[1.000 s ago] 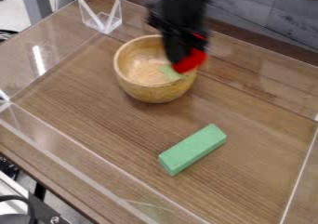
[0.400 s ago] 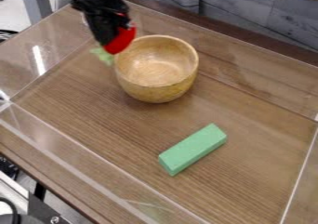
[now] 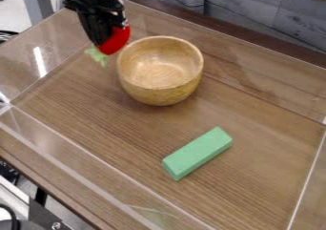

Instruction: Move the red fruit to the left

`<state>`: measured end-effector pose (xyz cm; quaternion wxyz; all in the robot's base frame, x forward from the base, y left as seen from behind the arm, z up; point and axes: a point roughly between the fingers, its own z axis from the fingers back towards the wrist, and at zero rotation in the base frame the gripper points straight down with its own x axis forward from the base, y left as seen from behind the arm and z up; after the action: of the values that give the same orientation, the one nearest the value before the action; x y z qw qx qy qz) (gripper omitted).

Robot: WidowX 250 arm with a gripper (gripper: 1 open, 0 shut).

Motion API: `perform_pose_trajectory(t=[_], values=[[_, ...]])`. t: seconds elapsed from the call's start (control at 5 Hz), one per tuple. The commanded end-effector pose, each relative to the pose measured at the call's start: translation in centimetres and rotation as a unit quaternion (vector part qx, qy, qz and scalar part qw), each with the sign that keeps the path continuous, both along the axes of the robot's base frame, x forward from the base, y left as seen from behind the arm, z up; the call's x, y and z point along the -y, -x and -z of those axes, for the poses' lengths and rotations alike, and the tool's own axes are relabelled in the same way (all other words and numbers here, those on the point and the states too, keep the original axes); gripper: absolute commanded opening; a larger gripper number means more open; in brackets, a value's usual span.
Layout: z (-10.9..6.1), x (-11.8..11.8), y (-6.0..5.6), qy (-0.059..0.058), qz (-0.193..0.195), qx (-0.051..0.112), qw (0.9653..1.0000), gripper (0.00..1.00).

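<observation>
View: a single camera looks down at an angle onto a wooden counter (image 3: 242,91) with low clear walls around it.
Arm: a black robot arm comes down from the top left, and its gripper (image 3: 109,41) points downward.
Fingers: the fingers (image 3: 93,31) are clenched around the red fruit (image 3: 114,40), which shows between them.
Red fruit: a small glossy red ball with a green bit sticking out at its lower left. It hangs above the counter, just left of the wooden bowl's upper left rim and outside the bowl.
Wooden bowl: the wooden bowl (image 3: 160,70) is round, pale inside, and sits upright behind the middle of the counter.
Green block: the green block (image 3: 199,153) lies flat and diagonal toward the front, well apart from the bowl.
Change from one second ago: the gripper and fruit were over the bowl's right rim; now they are across the bowl, past its left side.
Change from a moment ago: the gripper sits slightly further left and a touch higher in the picture, with the fruit gripped the same way.
Unchanged: the bowl and the green block lie where they were in both earlier frames.
</observation>
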<state>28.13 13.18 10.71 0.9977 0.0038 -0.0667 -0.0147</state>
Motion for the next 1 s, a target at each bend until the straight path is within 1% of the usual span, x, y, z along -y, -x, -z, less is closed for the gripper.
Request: perform_pose_trajectory(t=[0.0,0.4,0.8], values=[[-1.5,-1.1,-0.8,-0.015,-0.01,0.015,0.9997,0.0],[0.8,-2.8,-0.9,-0.016,-0.022,0.0,0.9996,0.0],[3.1,-3.5,-3.0,-0.015,-0.023,-0.003,0.9996,0.0]])
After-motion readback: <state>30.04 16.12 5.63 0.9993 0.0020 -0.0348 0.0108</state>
